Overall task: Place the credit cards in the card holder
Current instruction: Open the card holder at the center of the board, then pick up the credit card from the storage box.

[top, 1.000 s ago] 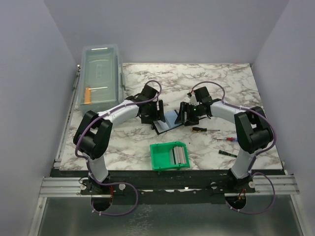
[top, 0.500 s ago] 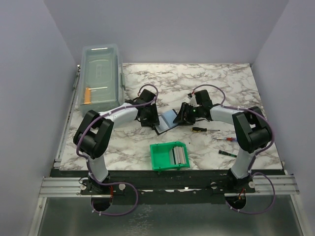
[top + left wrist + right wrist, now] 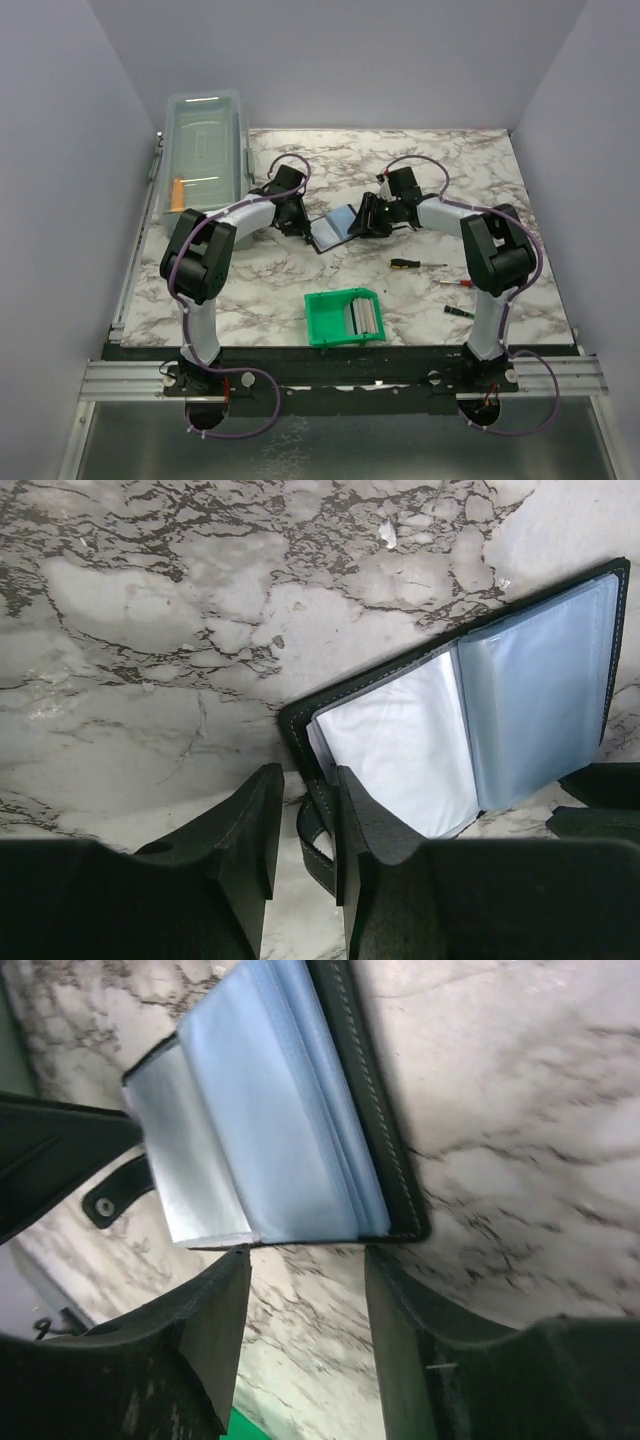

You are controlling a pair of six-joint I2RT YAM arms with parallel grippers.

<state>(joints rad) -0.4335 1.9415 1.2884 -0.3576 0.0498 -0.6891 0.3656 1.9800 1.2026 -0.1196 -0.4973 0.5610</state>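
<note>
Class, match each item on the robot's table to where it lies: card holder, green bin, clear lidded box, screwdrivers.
Items: 1 card holder; 2 green bin; 3 clear lidded box; 4 screwdrivers.
Places: A far left edge; B right side; C middle, lying open; D near edge, centre.
Pairs: 1-C, 2-D, 3-A, 4-B.

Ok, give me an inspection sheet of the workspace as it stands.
Surface: marble table, level.
Job's things: card holder lying open; credit cards in the green bin.
Clutter: three screwdrivers on the right; clear lidded box far left.
Grippers: left gripper narrowly apart around the holder's strap; right gripper open at the holder's edge.
Cables: purple cables looped along both arms.
Surroundings: plain walls.
</note>
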